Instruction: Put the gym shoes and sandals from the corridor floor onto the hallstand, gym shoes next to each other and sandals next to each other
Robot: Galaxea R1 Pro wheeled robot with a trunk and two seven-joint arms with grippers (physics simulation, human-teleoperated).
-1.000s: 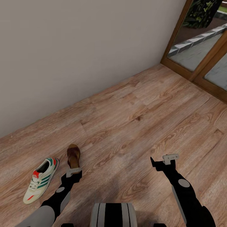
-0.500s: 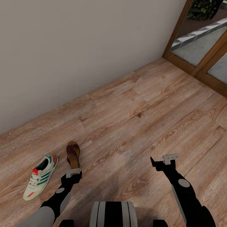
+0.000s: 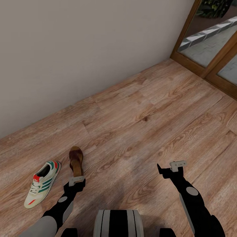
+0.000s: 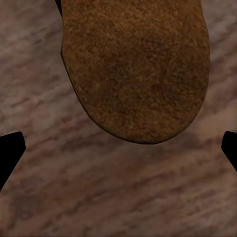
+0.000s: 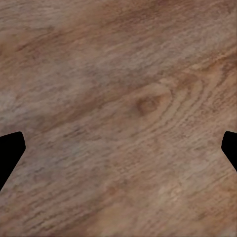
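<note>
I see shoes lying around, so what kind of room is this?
Probably a hallway by a door: a gym shoe and a sandal lie on the wood plank floor, near a wood-framed glass door.

Sandal on floor, gym shoe beside, left.

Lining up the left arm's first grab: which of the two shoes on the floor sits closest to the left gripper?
The brown sandal, lying just ahead of the left gripper and under its open fingers in the wrist view. The white sneaker lies farther off, to the sandal's left.
</note>
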